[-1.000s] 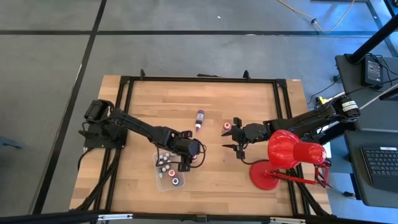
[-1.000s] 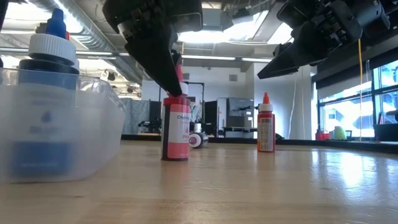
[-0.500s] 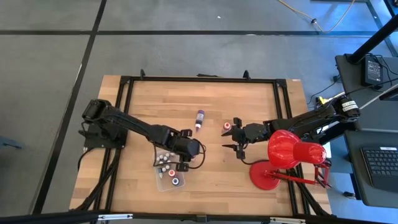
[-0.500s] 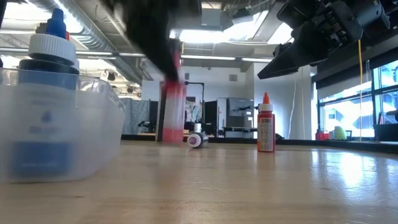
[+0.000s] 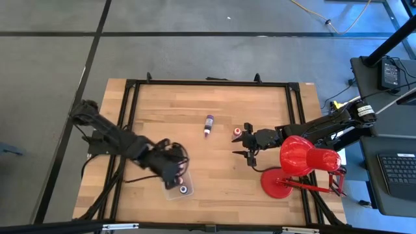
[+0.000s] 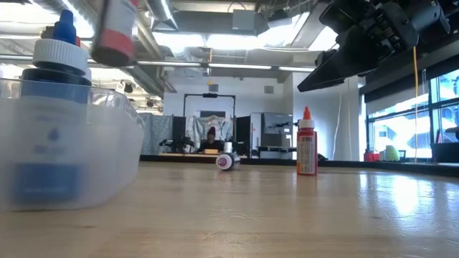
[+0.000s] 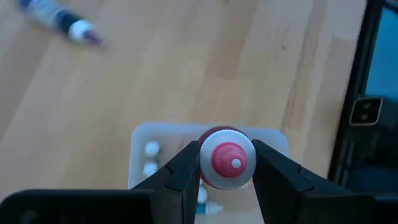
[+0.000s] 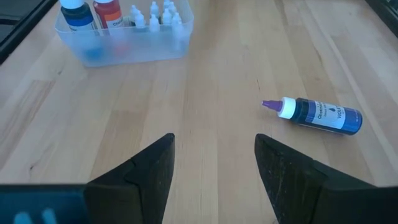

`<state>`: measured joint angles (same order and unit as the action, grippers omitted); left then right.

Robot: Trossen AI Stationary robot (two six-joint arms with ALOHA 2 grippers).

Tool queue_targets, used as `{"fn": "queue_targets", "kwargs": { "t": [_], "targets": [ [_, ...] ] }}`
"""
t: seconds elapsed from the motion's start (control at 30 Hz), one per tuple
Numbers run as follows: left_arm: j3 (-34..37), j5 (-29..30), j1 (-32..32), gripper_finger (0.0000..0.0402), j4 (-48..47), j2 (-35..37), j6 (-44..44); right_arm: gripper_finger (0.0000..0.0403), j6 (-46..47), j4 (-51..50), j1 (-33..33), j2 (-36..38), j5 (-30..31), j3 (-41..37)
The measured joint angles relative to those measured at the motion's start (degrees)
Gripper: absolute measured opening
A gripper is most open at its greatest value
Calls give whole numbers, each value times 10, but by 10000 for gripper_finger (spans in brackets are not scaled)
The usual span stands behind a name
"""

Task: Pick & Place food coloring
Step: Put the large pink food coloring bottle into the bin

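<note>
Above the clear plastic tray (image 5: 177,187), near the front edge of the worktop (image 5: 214,104) and toward its left side, we saw the left pincer (image 7: 227,171) closed on a small pink-capped bottle (image 7: 226,163) of food coloring. Its two dark fingers (image 7: 186,171) pressed the bottle from both sides, and the bottle was lifted clear of the wood; in the low view it hung high up, over the tray, as a blurred red and white shape (image 6: 116,32).

Inside the tray stood more bottles: a blue one with a white collar (image 6: 54,107), a red one (image 8: 108,14) beside it, and several tiny white-tipped droppers (image 8: 155,15).

Near the middle of the worktop a longer purple bottle (image 5: 208,125) lay on its side, well apart from the tray. To its right, a small red bottle (image 6: 307,143) stood upright just beside the right arm.

The right pincer (image 5: 246,147) hovered over the wood to the right of the middle with its fingers (image 8: 140,171) spread apart and nothing between them. Close to the right edge we noticed a red desk lamp (image 5: 300,162), partly over the right arm.
</note>
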<state>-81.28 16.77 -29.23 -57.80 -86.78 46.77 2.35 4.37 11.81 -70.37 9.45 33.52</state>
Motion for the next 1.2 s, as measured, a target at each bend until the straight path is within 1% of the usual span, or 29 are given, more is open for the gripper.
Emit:
{"fn": "queue_targets", "kwargs": {
  "t": [0.13, 0.23, 0.4, 0.5, 0.7, 0.87, 1.1, 1.2],
  "targets": [
    [0, 68, -60, 116, -66, 17, 115, 223, 2, 0, 0, 0, 0, 0],
    [0, 100, -100, 116, -96, 17, 177, 223, 2, 0, 0, 0, 0, 0],
    [0, 104, -146, 116, -87, 2, 256, 223, 2, 1, 0, 0, 0, 0],
    [0, 100, -160, 117, -86, -21, 299, 223, 2, 1, 0, 0, 0, 0],
    [0, 92, -164, 117, -48, -74, 292, 223, 2, 1, 0, 0, 0, 0],
    [0, 76, -160, 118, -45, -108, 309, 223, 2, 1, 0, 0, 0, 0],
    [0, 76, -159, 122, 0, -131, 306, 223, 2, 1, 0, 0, 0, 0],
    [0, 78, -157, 122, 4, -138, 306, 223, 2, 1, 0, 0, 0, 0]
  ]
}}
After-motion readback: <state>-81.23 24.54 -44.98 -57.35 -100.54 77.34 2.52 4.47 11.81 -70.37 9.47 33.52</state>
